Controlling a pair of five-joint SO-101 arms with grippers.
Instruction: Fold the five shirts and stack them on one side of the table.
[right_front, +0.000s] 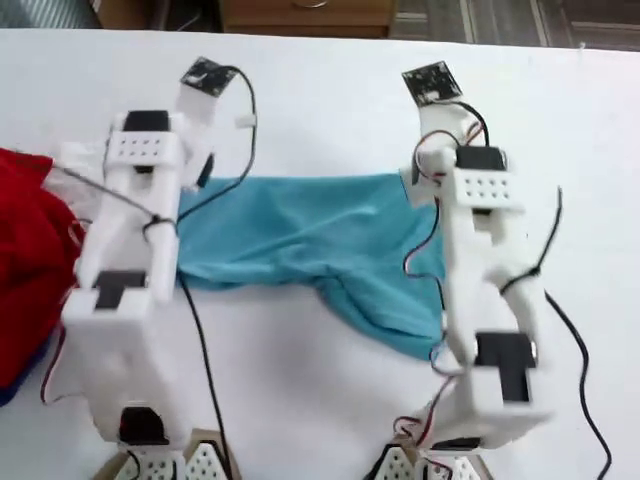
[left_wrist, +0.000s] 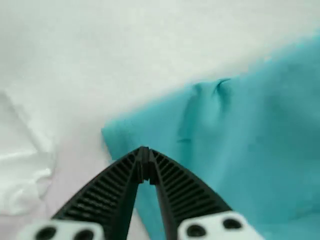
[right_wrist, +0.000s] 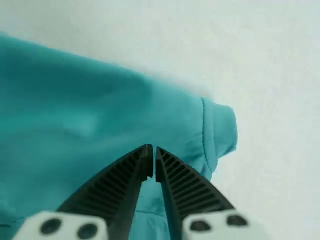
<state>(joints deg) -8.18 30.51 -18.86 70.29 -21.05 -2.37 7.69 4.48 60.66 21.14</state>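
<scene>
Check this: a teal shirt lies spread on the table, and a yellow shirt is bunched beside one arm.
Not yellow: the high view shows the bunched shirt beside an arm is red. The teal shirt does lie spread on the table.

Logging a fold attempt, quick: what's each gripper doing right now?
Left gripper: closed, empty, just above the teal shirt near one corner.
Right gripper: closed, pinching the same shirt at its other end.

1 teal shirt (right_front: 300, 235), 1 red shirt (right_front: 30, 260), 2 arms (right_front: 130, 250) (right_front: 485, 260)
</scene>
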